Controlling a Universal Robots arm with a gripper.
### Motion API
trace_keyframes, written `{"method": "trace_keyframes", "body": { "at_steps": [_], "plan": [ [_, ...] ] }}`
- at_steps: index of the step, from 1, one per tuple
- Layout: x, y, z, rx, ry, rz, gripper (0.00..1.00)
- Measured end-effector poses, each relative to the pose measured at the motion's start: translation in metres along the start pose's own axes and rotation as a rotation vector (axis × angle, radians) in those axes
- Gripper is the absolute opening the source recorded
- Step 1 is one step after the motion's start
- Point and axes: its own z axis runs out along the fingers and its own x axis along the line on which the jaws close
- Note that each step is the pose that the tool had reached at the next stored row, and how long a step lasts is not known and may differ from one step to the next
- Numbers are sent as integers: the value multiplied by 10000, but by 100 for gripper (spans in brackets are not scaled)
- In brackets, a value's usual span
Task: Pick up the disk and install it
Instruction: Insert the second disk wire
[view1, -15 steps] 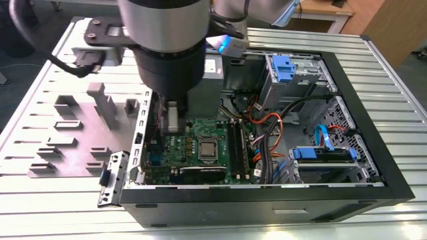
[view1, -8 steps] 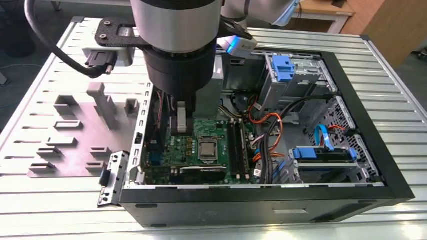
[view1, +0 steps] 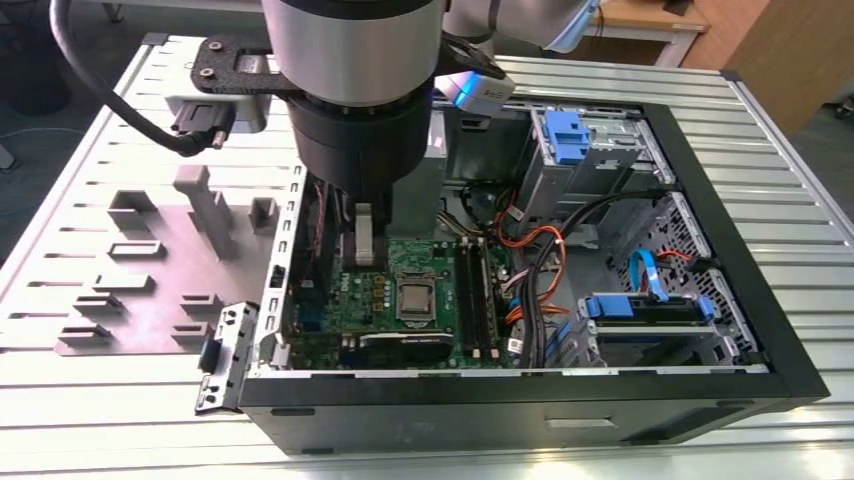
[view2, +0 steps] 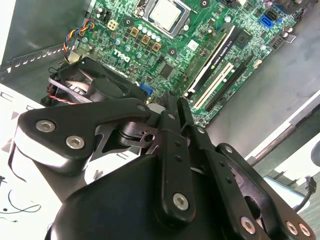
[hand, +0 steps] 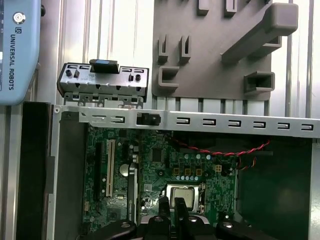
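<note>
Here, gripper closed on something (view2: 172, 107) over motherboard (view1: 400, 300), disk (view1: 647, 308) caged

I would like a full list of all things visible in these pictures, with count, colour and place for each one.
Computer case: one, black, open, on the slatted metal table.
Motherboard: one, green, on the case floor, under the gripper.
Processor: one, silver, in the middle of the motherboard.
Drive cage: one, grey with blue tab, in the case at the exterior view's right.
Cables: several, orange, black and blue, beside the motherboard.
Fixture plate: one, grey, on the table at the exterior view's left.
Disk: I cannot make it out with certainty.
Gripper: one, black, closed on something, above the motherboard.
</note>
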Motion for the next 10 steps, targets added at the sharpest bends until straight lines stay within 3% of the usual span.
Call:
{"method": "trace_keyframes", "body": {
  "at_steps": [2,10],
  "plan": [
    [0,-4,0,0,0,-1,19],
    [5,-202,0,0,0,0,19]
  ]
}}
